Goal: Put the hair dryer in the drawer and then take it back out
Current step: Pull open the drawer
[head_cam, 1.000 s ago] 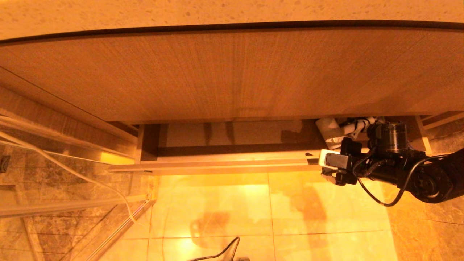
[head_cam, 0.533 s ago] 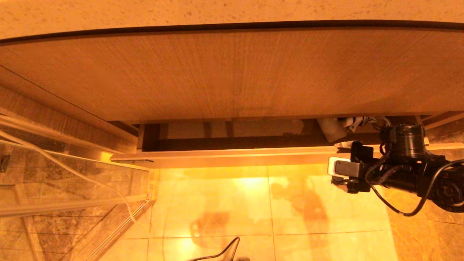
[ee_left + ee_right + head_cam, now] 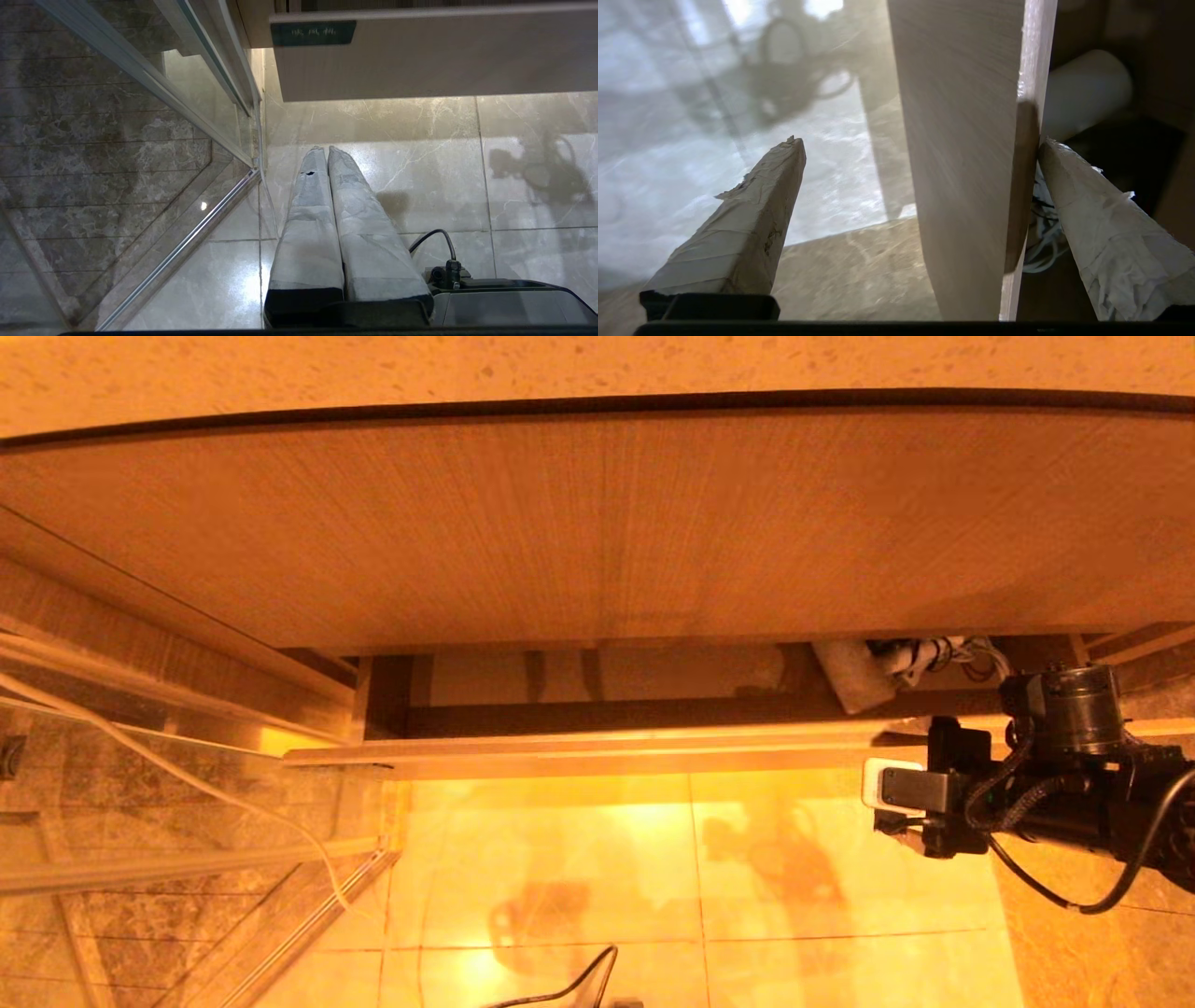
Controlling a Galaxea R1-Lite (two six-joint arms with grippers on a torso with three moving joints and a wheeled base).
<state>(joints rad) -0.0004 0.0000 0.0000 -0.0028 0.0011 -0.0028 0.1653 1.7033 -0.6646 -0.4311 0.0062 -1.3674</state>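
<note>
The right claw stands wide apart astride the drawer front near its right end: one finger hangs outside over the floor, well clear of the wood, and the other finger reaches inside, its tip touching the inner edge of the front. The claw grips nothing.

The dryer lies in the drawer just beyond the inside finger, at the right end, its white barrel free of the finger and its coiled cord bundled beside it. In the right wrist view the cord shows as loops close under the inside finger. The drawer front itself stands between the claw's body and the dryer.

The drawer is only partly out, so the tall wood panel overhangs most of its pale inside. Above the panel runs the speckled counter.

The left claw is parked low, fingers pressed together, pointing over the floor toward the drawer's left corner, beside a glass partition. A small dark label sits on that corner of the front. A thin white cable trails down across the glass.
</note>
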